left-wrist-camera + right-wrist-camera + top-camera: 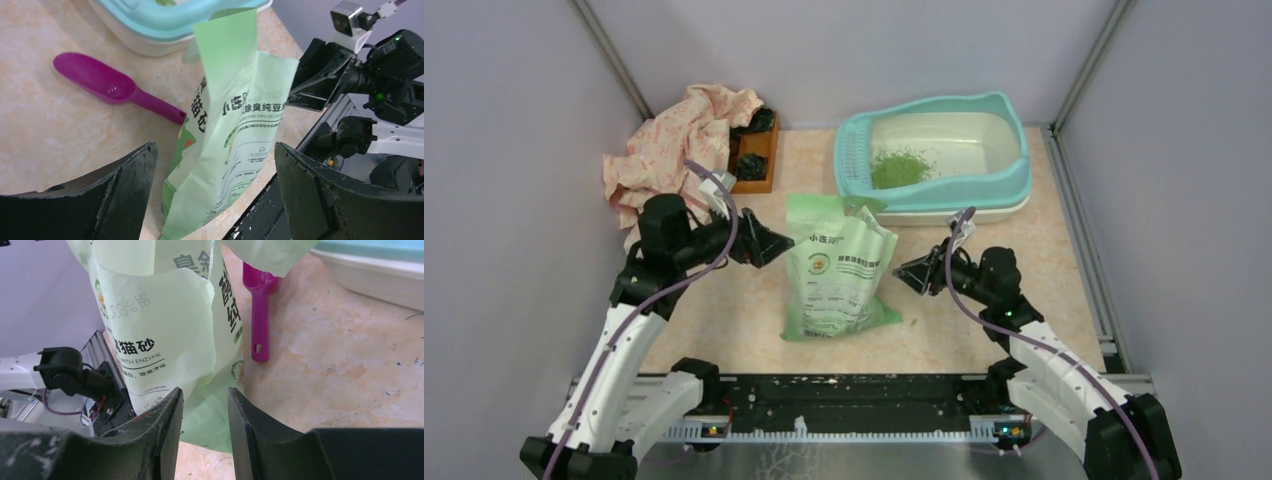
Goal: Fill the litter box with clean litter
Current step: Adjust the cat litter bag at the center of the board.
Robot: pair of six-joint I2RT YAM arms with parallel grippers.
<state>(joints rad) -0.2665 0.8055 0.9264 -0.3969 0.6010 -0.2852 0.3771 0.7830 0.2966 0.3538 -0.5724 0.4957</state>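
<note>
The teal-rimmed litter box [1009, 170] stands at the back right, with a small pile of green litter [899, 168] at its perforated end. A pale green printed bag [836, 270] stands upright mid-table. My left gripper [782, 245] is wide open just left of the bag's top; in the left wrist view [215, 147] the bag [235, 125] shows between the jaws but beyond them. My right gripper [904, 273] is right of the bag, its jaws a narrow gap apart and empty [205, 390], with the bag [160, 330] just ahead. A purple scoop [107, 85] lies behind the bag.
A pink cloth [674, 145] and a small brown wooden tray [759, 160] holding dark items sit at the back left. Grey walls close in on three sides. The scoop's handle [260, 325] lies on the table near the box's white wall [370, 275]. A black rail [854, 395] runs along the near edge.
</note>
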